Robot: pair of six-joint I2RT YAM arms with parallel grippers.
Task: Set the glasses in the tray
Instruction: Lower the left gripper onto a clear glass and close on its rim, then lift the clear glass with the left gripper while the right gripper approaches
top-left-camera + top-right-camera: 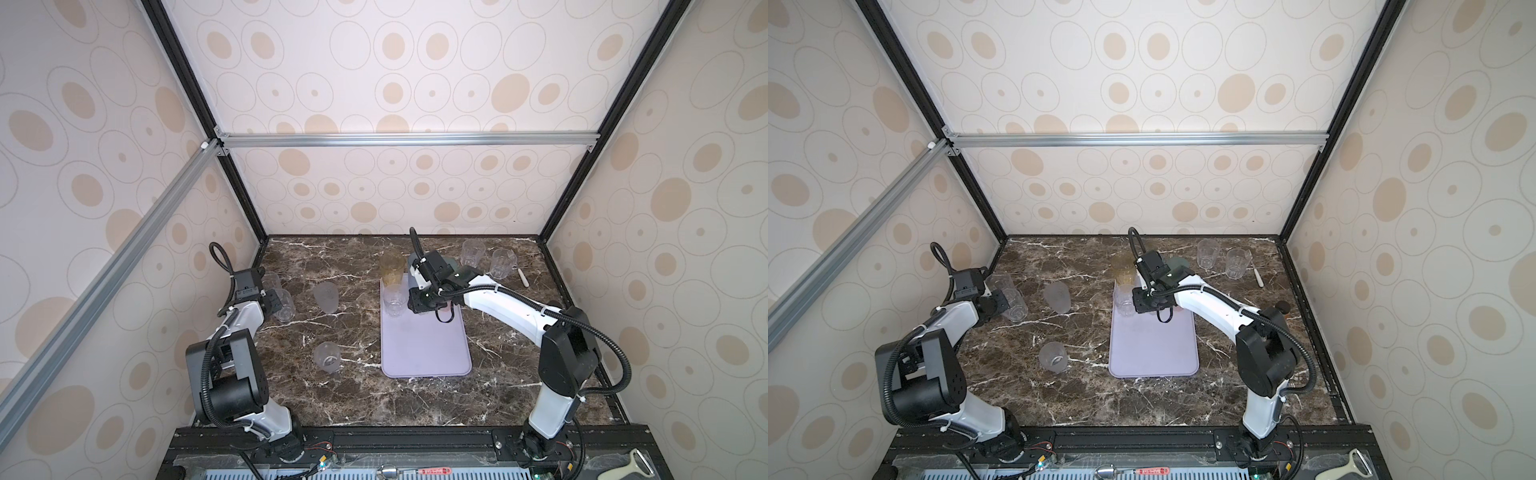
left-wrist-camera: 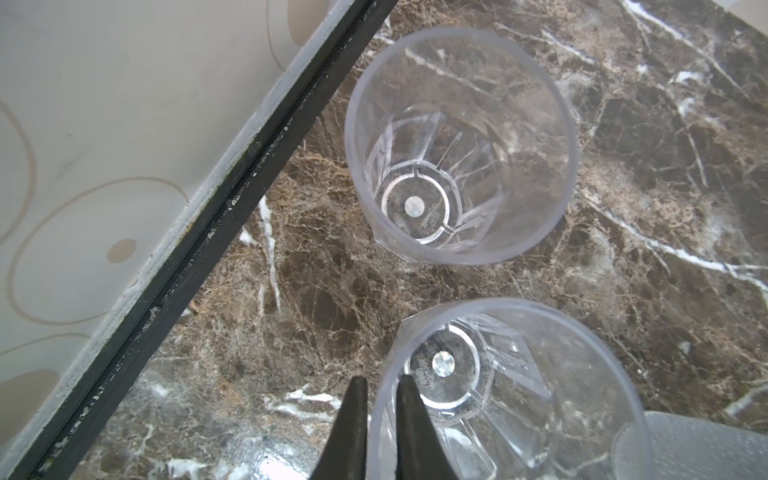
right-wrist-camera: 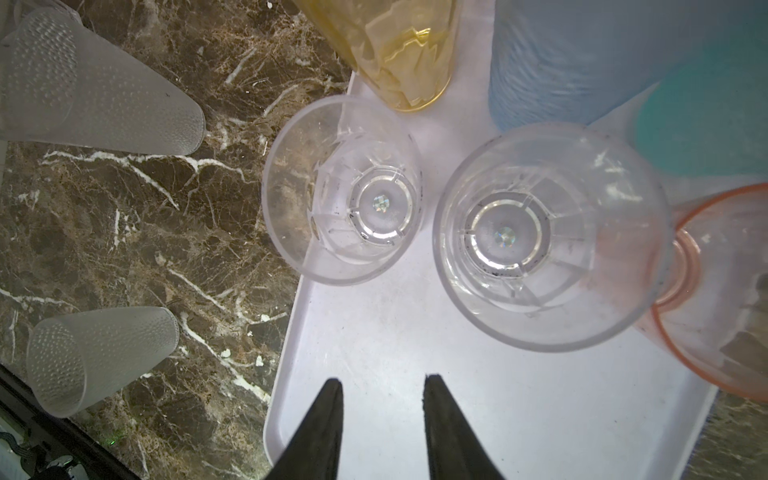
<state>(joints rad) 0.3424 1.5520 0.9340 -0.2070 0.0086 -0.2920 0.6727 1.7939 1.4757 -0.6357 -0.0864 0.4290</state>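
Progress: you have six glasses [image 3: 552,237] standing in the tray [image 1: 428,353], about six left on the worktop [image 1: 332,399]; left gripper [image 2: 382,384] pinches the rim of a clear glass [image 2: 498,395], right gripper [image 3: 383,380] gapes empty over the tray.

In both top views, the lower half of the tray [image 1: 428,353] lies free; glasses [image 1: 395,301] crowd its upper end. Two frosted glasses [image 1: 326,297] obstruct the table [image 1: 415,399] at its left.

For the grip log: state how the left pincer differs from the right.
The left pincer is shut on the rim of a clear faceted tumbler, over the brown marble table; the right pincer is open and empty, over the pale lavender rectangular tray. Both point downward.
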